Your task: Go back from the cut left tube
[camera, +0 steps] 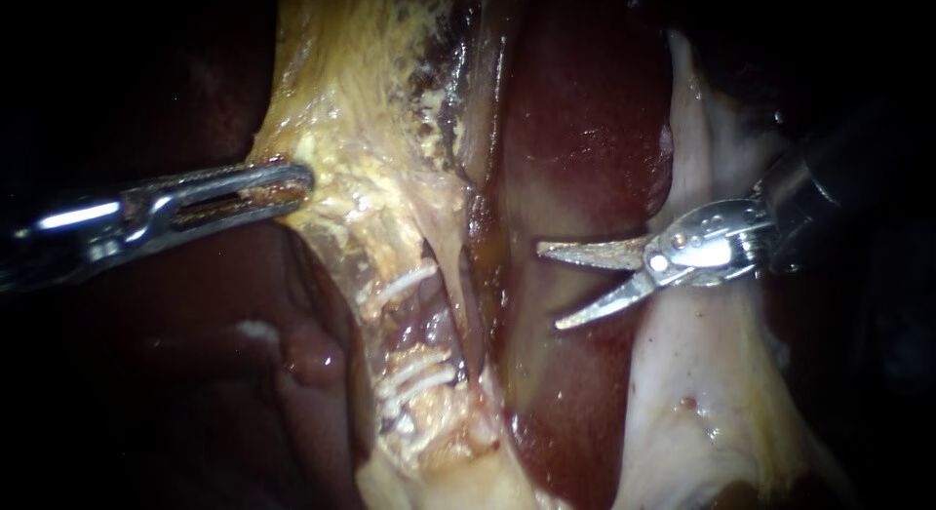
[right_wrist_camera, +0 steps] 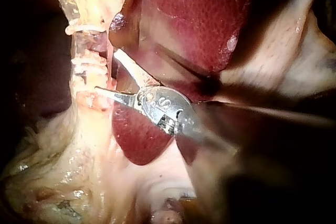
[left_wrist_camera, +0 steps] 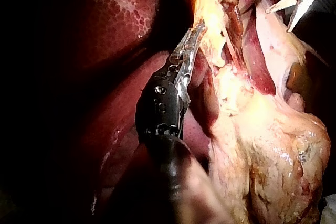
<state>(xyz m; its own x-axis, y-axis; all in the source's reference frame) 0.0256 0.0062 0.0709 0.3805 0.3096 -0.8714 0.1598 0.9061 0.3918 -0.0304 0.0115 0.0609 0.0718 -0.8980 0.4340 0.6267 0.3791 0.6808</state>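
The left tube [camera: 417,327] runs down the yellow tissue and carries white clips, one set above [camera: 395,288] and one below [camera: 419,373], with a raw gap between them. My right instrument [camera: 548,286] has two pointed blades, open and holding nothing, over the dark red liver [camera: 585,130] to the right of the tube and apart from it. My left instrument [camera: 292,183] is shut on the yellow fatty tissue [camera: 341,169] above the clips. In the right wrist view the blades [right_wrist_camera: 107,72] point toward the clips [right_wrist_camera: 86,64]. The left wrist view shows my left instrument's jaws [left_wrist_camera: 194,32] holding the yellow tissue.
Pale whitish tissue [camera: 702,373] lies under and below the right instrument's shaft. Dark liver [camera: 244,373] fills the lower left. The yellow, fatty gallbladder tissue [left_wrist_camera: 273,145] bulges beside my left instrument in its wrist view.
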